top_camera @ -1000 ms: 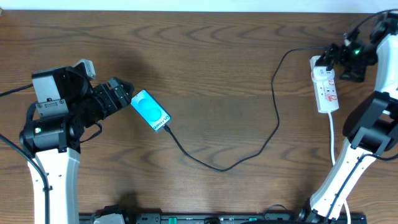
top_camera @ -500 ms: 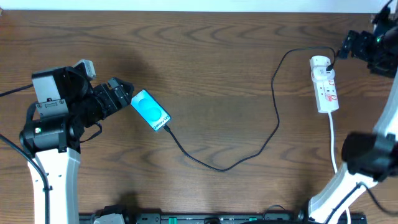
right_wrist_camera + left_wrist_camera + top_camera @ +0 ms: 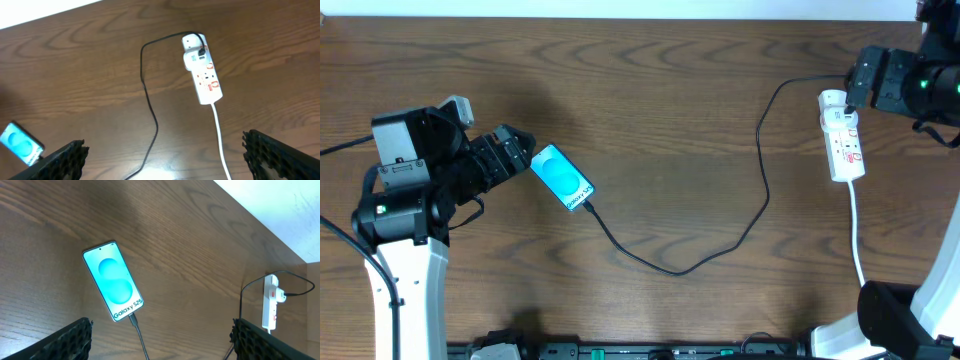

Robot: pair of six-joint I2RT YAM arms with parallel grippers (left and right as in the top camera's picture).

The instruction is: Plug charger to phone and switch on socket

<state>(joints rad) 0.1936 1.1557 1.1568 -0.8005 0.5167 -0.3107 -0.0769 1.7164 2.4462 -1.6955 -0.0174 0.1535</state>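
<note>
The phone (image 3: 563, 178) lies flat left of centre, cyan screen up, and shows in the left wrist view (image 3: 112, 287). The charger (image 3: 670, 270), a thin black cable, has its connector in the phone's text end (image 3: 133, 320) and loops right up to the socket (image 3: 842, 135). The socket is a white strip with red marks, seen in the right wrist view (image 3: 202, 70). My left gripper (image 3: 517, 152) is open and empty just left of the phone. My right gripper (image 3: 860, 82) is open and empty, raised above the socket's far end.
The socket's white cord (image 3: 857, 235) runs toward the table's front edge by the right arm's base. A black bar with robot-base cables (image 3: 620, 350) lies along the front edge. The table's far edge (image 3: 620, 14) meets a white wall.
My right gripper has left the socket's far end, swung right and risen; it now hovers higher above it. The left arm, phone and cable have not moved.
</note>
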